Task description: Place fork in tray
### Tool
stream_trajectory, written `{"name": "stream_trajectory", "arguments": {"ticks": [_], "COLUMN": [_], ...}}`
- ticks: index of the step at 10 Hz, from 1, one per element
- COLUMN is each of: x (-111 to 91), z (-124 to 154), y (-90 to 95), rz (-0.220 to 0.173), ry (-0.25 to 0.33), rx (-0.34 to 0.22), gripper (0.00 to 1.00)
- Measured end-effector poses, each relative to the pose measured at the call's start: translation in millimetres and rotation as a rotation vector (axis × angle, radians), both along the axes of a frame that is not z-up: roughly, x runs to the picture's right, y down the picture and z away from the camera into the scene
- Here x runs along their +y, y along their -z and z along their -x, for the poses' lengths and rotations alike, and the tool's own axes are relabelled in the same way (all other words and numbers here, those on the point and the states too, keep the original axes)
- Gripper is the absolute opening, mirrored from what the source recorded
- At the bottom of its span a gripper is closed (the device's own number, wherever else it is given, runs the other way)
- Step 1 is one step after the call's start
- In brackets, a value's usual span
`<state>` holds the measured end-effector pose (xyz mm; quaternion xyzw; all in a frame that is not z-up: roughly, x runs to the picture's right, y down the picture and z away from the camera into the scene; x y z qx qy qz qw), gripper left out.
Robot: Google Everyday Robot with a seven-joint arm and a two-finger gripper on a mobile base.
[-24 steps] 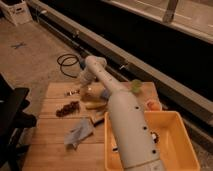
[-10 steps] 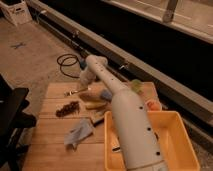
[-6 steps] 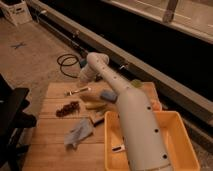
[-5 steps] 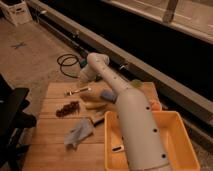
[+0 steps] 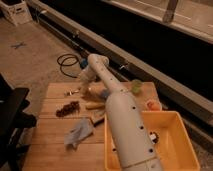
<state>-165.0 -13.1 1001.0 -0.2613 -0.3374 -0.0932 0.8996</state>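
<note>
The fork (image 5: pixel 74 92), a slender pale utensil, lies on the wooden table (image 5: pixel 55 145) near its back left corner. My white arm runs up from the bottom centre, bends at the elbow (image 5: pixel 96 62) and comes down toward the table. The gripper (image 5: pixel 84 88) hangs just right of the fork, close above the boards. Whether it touches the fork does not show. The tray (image 5: pixel 171 116), a big yellow tub, stands at the table's right front, partly hidden behind my forearm.
A yellowish oblong piece (image 5: pixel 95 105), a dark brown cluster (image 5: pixel 67 108) and a blue-grey cloth (image 5: pixel 77 133) lie on the table. A green cup (image 5: pixel 136 86) and an orange item (image 5: pixel 152 104) sit at the back right. A small dark thing (image 5: pixel 152 136) is in the tray. Black cable (image 5: pixel 66 62) coils on the floor.
The elbow has stayed about where it was, and the gripper still hovers a little above the table beside the fork. The objects on the table have stayed put.
</note>
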Motion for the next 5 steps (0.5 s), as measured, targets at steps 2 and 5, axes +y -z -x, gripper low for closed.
{"name": "stream_trajectory", "arguments": {"ticks": [2,5], "x": [8.5,18.1], "z": [4.4,6.5], "y": [-10.8,-17.9], "rz": [0.028,0.064], "ry": [-0.001,-0.002], "rx": [-0.007,-0.016], "gripper": [0.8,0.76]}}
